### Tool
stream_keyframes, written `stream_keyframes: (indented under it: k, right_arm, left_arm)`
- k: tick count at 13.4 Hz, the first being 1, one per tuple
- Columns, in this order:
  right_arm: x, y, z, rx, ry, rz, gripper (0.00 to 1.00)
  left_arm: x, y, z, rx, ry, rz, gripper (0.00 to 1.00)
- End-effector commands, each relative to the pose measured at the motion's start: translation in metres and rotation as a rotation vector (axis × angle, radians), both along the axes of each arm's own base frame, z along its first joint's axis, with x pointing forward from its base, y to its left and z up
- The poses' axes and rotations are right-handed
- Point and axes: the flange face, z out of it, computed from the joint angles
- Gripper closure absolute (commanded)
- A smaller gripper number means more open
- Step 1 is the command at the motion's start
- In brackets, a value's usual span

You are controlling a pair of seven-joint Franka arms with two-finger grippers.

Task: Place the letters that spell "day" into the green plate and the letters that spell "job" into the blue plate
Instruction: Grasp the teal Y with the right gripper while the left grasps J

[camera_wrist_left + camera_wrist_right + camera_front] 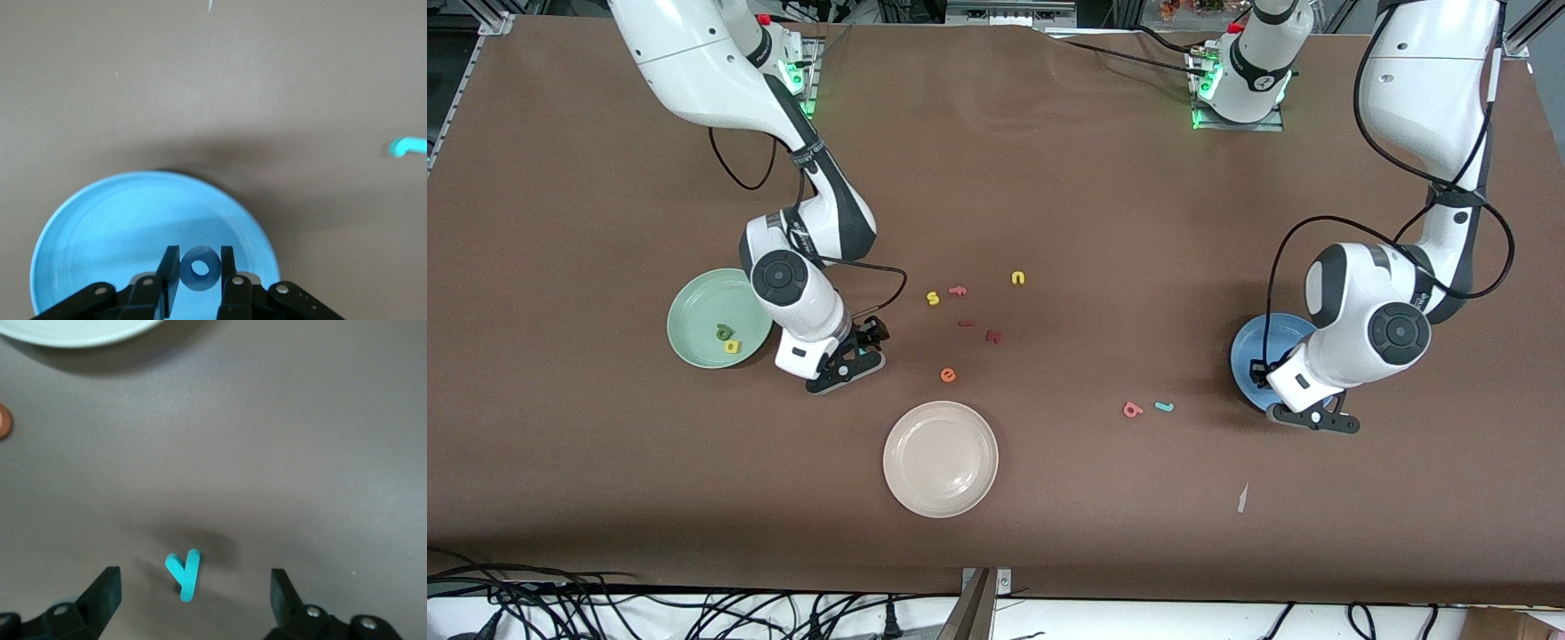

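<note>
My left gripper (199, 252) is shut on the blue ring-shaped o (200, 269) and holds it just over the blue plate (100, 227). In the front view that gripper (1316, 418) hangs at the edge of the blue plate (1258, 351) nearer the camera. The pink b (1132, 410) and the teal j (1164, 407) lie on the table beside the plate. My right gripper (193, 573) stands open low over the teal y (187, 580), which lies flat between its fingers. This gripper (863, 348) is beside the green plate (694, 311), which holds the dark green d (721, 332) and the yellow a (732, 347).
A cream-white plate (940, 459) sits nearer the camera at mid-table, with an orange e (948, 375) just above it. A yellow s (933, 298), a pink-red f (958, 290), a yellow u (1018, 278) and two dark red letters (993, 336) lie scattered in the middle.
</note>
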Motion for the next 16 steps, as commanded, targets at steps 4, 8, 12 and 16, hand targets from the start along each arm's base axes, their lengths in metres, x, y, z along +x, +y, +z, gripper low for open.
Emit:
stream_keyframes:
  k: [4, 8, 12, 16]
  right_arm:
    - [0.001, 0.009, -0.016, 0.003, -0.003, 0.064, 0.27]
    - [0.000, 0.009, -0.017, 0.005, -0.001, 0.063, 0.57]
    - [-0.001, 0.011, -0.019, 0.006, 0.002, 0.054, 0.83]
    - [0.001, 0.015, -0.009, 0.021, -0.002, 0.053, 0.98]
  left_arm:
    - [-0.005, -0.013, 0.016, -0.026, -0.020, -0.013, 0.24]
    - [0.005, -0.083, 0.011, -0.088, -0.041, -0.025, 0.24]
    - [0.009, -0.139, -0.009, -0.088, -0.117, 0.000, 0.27]
    - [0.011, -0.162, -0.040, -0.058, -0.183, -0.042, 0.29]
